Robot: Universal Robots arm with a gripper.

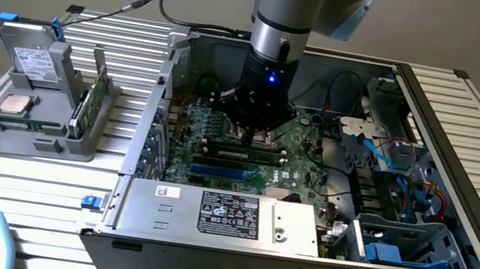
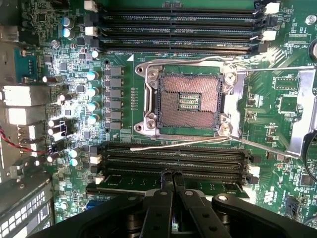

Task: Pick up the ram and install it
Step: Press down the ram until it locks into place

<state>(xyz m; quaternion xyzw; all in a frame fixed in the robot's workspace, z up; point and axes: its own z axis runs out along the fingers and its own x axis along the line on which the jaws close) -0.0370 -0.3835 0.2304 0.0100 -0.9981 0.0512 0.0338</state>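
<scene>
End effector [image 2: 172,181] shut, empty, pressing down on ram [image 1: 242,154] lying crosswise in its slot directly beneath, inside the case [image 1: 474,137].

The arm reaches down into the open computer case [image 1: 465,187] on the slatted counter [image 1: 17,185], its gripper [image 1: 254,139] just above a ram [image 1: 242,154] stick lying along the motherboard [image 1: 215,167] slots.

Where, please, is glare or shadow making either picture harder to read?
Exterior view: soft even light; the case interior under the arm is dim, so the ram reads dark; a blue light glows on the wrist. Wrist view: bright light washes out the capacitors and metal ports; the end effector is a dark silhouette.
</scene>
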